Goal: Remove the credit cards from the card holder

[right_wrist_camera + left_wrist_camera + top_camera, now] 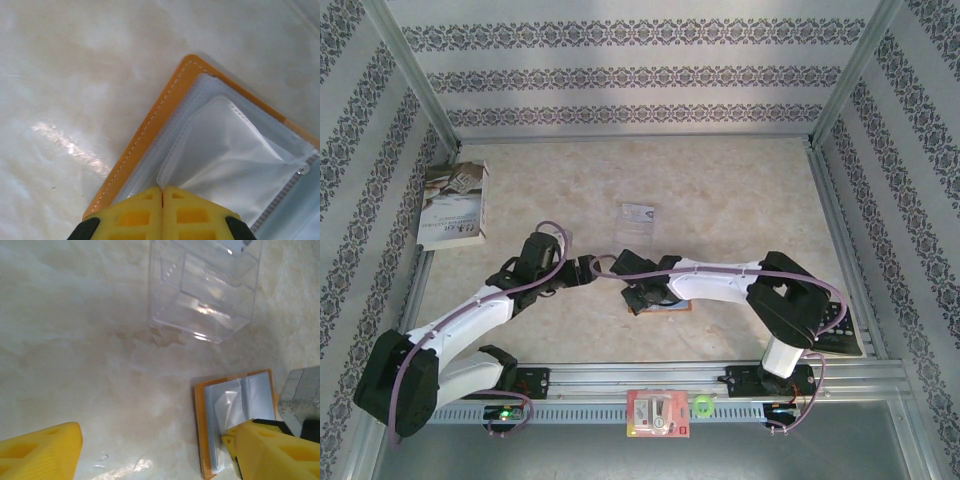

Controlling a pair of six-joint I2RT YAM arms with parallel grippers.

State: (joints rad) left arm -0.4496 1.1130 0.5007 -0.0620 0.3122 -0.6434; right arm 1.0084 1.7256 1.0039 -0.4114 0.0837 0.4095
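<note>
Orange card holder (142, 140), open flat; pale blue-grey inside

orange card holder (145, 135), yel. fingers (130, 217)

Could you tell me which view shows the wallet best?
The right wrist view: the open wallet is close, its stitching and clear pockets sharp. The left wrist view shows it smaller, partly behind a finger; the top view, an orange sliver.

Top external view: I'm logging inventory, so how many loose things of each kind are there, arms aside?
Book: 1
Clear tray: 1
Card holder: 1
Red-and-white packet: 1
Green ring: 1
Dark flat thing: 1
Total: 6
</note>
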